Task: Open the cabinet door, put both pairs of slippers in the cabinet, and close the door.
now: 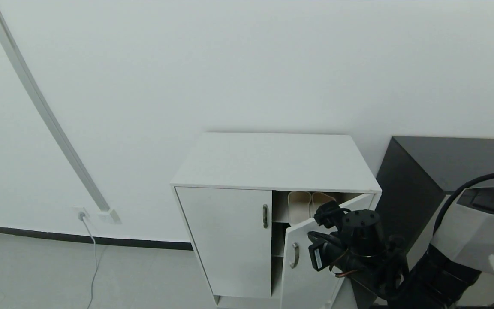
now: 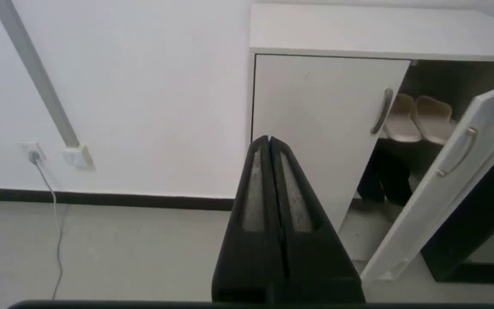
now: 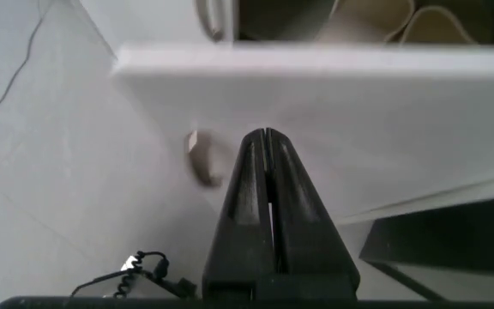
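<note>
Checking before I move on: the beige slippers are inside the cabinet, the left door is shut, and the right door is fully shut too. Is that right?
Not quite. The right door is not shut: it stands ajar, swung partway out, as the head view shows. The rest holds: the beige slippers are inside the cabinet, and the left door is shut.

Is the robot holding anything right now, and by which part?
Nothing is held. The left gripper and right gripper are both shut and empty; the right one points at the open door, beside its handle.
</note>
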{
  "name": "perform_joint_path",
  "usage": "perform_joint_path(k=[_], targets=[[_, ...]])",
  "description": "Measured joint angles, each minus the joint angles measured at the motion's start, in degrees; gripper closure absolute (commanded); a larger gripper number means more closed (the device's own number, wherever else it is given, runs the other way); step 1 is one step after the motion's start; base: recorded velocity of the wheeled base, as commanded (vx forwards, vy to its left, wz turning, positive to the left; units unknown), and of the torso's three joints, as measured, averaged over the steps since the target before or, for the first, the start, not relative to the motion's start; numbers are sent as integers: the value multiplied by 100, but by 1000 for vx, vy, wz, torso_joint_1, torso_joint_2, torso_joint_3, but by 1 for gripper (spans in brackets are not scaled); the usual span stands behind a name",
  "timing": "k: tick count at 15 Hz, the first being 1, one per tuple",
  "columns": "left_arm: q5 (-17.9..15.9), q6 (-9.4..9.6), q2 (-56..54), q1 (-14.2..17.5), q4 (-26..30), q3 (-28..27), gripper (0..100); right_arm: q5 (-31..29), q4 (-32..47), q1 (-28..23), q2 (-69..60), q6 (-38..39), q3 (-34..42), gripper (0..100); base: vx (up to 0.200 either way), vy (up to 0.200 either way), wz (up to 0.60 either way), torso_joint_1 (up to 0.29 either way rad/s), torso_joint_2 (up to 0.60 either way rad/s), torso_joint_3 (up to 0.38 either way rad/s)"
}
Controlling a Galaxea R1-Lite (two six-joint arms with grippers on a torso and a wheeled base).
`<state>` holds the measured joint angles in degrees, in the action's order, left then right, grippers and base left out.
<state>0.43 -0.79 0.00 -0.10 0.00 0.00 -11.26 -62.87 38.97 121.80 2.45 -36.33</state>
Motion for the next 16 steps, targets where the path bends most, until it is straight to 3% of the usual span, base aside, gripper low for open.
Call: perform_joint_path(k=[7, 16], targets=[[1, -13, 0, 0, 0, 0, 100, 0, -386, -172, 507, 9, -471, 100, 0, 0, 0, 0, 0, 0], [9, -24, 0, 0, 0, 0, 100, 2, -457, -592, 1401, 15, -1607, 100, 0, 0, 0, 0, 0, 0]])
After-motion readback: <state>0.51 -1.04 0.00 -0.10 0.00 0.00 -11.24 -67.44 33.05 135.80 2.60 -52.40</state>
